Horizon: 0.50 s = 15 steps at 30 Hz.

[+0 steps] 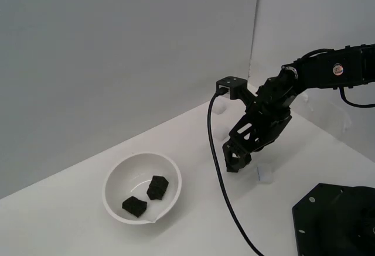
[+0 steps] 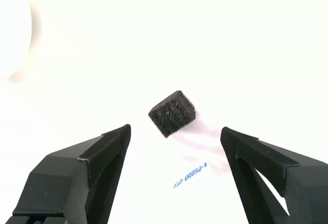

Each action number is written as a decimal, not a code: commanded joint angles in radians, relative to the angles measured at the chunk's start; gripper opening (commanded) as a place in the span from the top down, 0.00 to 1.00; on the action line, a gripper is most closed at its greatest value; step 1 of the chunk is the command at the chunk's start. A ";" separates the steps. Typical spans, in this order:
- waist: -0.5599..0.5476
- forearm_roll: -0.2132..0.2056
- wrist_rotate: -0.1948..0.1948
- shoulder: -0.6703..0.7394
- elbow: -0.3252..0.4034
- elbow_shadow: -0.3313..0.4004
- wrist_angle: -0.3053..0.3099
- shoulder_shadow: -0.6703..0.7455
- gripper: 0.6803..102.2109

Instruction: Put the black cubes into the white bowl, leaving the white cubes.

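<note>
Jaws spread wide, holding nothing, on the gripper (image 2: 174,139) above the counter (image 1: 58,221). One black cube (image 2: 172,113) lies on the counter ahead of the fingertips (image 2: 123,130), between their lines, untouched. White cube (image 1: 265,175) just beside the gripper in the exterior view. White bowl (image 1: 142,188) stands toward the exterior view's left, well apart, with two black cubes (image 1: 157,187) inside.

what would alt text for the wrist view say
A small black cube sits on a bright white surface, ahead of and between two open black fingers of the gripper, not touching either. A faint white cube with blue printed text lies right beside it.
</note>
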 commanded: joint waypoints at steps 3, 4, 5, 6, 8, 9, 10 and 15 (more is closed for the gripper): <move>-0.029 -0.020 0.020 -0.032 -0.041 -0.044 0.011 -0.028 0.04; -0.032 -0.020 0.020 -0.043 -0.048 -0.051 0.011 -0.038 0.04; -0.035 -0.020 0.020 -0.054 -0.052 -0.055 0.009 -0.049 0.04; -0.038 -0.020 0.020 -0.064 -0.057 -0.060 0.009 -0.058 0.04; -0.041 -0.020 0.020 -0.084 -0.060 -0.063 0.006 -0.078 0.04; -0.041 -0.020 0.020 -0.094 -0.060 -0.063 0.006 -0.087 0.04; -0.041 -0.021 0.020 -0.101 -0.060 -0.063 0.003 -0.095 0.04; -0.044 -0.020 0.021 -0.127 -0.063 -0.063 -0.017 -0.121 0.04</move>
